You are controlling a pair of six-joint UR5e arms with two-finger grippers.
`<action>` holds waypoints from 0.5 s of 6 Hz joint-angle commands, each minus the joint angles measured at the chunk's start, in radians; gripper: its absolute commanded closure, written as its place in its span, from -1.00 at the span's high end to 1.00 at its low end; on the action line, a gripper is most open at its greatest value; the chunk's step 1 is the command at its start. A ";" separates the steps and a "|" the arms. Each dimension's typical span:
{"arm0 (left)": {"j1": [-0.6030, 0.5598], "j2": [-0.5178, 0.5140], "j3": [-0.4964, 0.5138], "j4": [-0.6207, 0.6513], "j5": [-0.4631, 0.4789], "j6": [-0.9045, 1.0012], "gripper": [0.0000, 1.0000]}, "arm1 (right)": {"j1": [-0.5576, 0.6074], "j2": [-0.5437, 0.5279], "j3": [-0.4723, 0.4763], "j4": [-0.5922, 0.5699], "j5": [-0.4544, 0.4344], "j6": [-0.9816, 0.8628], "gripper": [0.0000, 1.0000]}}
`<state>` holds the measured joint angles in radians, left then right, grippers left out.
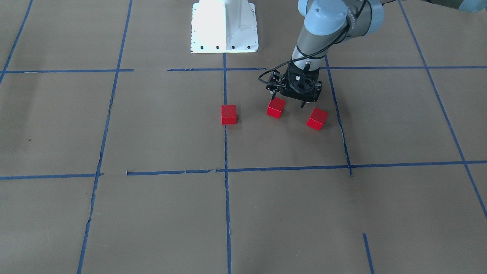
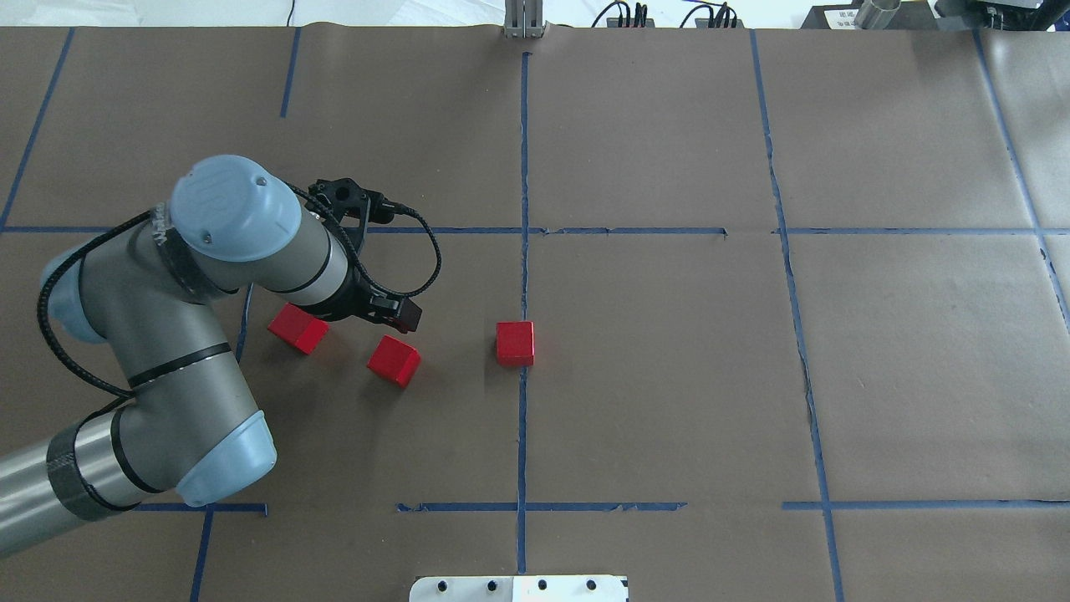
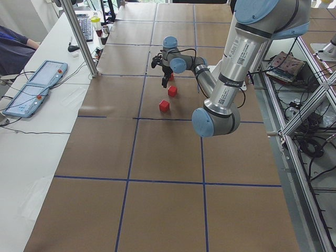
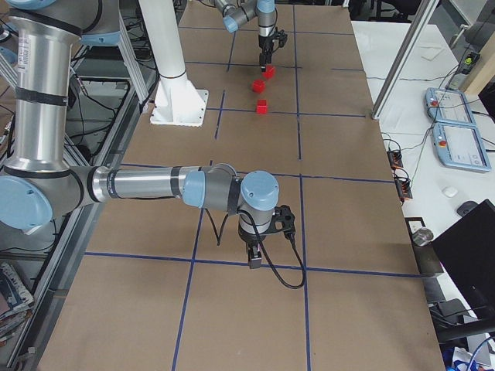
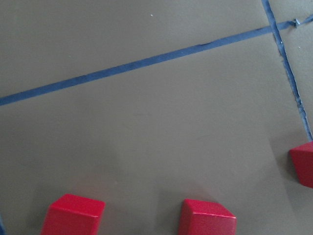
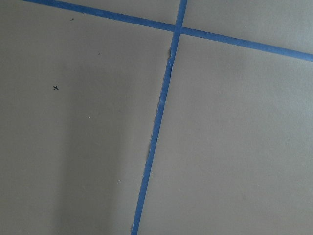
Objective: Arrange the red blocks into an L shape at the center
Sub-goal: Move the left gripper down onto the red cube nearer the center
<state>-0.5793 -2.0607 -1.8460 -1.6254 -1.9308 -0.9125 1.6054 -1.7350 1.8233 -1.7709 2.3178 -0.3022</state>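
Three red blocks lie apart in the center cell (image 1: 171,125). One block (image 1: 228,114) sits on the cell's vertical tape line. A second block (image 1: 276,107) and a third (image 1: 317,118) lie turned at an angle in the half on my left arm's side. They also show in the overhead view (image 2: 515,344), (image 2: 394,360), (image 2: 298,328). My left gripper (image 1: 288,102) hovers open and empty well above the paper, between the second and third blocks, one finger close to the second. My right gripper (image 4: 254,259) hangs far from the blocks; it is empty, but I cannot tell whether it is open or closed.
The robot's white base (image 1: 224,26) stands at the table edge beyond the center cell. The brown paper is marked with blue tape lines (image 2: 523,418). A black cable (image 2: 426,251) loops off the left wrist. The right wrist view shows only paper and a tape crossing (image 6: 177,29).
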 commanded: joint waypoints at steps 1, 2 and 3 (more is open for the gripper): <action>0.032 -0.010 0.068 -0.052 0.012 -0.009 1.00 | 0.001 0.000 -0.001 -0.001 0.000 0.000 1.00; 0.042 -0.010 0.112 -0.097 0.012 -0.009 1.00 | -0.001 0.000 -0.002 -0.001 0.000 0.000 1.00; 0.055 -0.010 0.138 -0.125 0.012 -0.009 1.00 | 0.001 0.000 -0.002 -0.001 0.000 0.000 1.00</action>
<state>-0.5361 -2.0705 -1.7384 -1.7182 -1.9193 -0.9217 1.6055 -1.7349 1.8213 -1.7717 2.3178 -0.3022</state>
